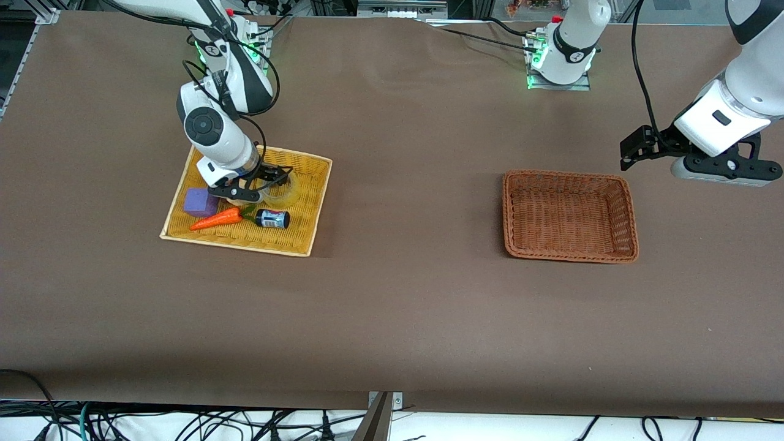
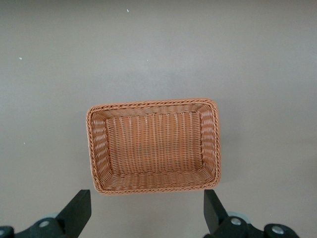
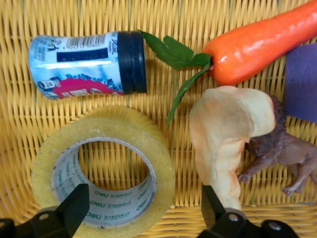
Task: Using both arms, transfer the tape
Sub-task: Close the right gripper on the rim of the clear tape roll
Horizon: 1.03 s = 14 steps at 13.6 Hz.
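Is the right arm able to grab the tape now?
Probably yes. The right gripper hangs open just above the tape in the yellow tray, and nothing covers the roll.

right arm bent down low, right gripper (image 1: 269,177) pointing down, fingers (image 3: 74,206) spread wide. left arm waits raised, left gripper (image 2: 147,210) facing down, fingers apart.

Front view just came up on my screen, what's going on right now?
The right gripper is down in the yellow tray, open around the tape, not yet closed on it. A carrot, small bottle and purple block lie beside it. The left gripper waits open over the table beside the empty brown basket.
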Tool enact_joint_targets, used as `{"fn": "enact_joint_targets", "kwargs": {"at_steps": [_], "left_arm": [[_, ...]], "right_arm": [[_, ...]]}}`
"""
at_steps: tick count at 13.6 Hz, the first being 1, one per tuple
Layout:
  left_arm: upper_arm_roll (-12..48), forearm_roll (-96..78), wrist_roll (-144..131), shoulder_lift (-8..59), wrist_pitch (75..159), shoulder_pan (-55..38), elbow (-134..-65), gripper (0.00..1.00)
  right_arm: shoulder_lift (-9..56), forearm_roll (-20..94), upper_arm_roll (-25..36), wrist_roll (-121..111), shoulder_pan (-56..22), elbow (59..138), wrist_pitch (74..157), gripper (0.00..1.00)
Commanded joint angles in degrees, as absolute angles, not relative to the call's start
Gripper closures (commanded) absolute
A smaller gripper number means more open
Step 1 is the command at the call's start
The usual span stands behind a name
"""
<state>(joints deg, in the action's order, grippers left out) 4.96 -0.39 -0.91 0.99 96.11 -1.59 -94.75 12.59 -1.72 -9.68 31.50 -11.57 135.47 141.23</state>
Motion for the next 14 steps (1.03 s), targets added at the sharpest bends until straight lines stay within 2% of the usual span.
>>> {"fn": "enact_joint_targets", "kwargs": {"at_steps": [1, 10, 14], "left_arm": [[4.75, -0.97, -0.35, 0.44, 95.19, -1.32, -94.39, 0.00], [4.92, -0.97, -0.35, 0.44, 95.19, -1.06, -94.31, 0.00], [4.92, -0.97, -0.35, 0.44, 95.19, -1.14, -94.31, 0.00]], "right_arm": [[10.90, -2.55, -9.93, 30.86, -11.25, 139.13, 144.83, 0.00], [14.94, -2.73, -8.17, 27.86, -10.90, 139.75, 152.13, 0.00], [15.29, -2.72, -8.17, 27.95, -10.81, 139.75, 152.31, 0.00]]}}
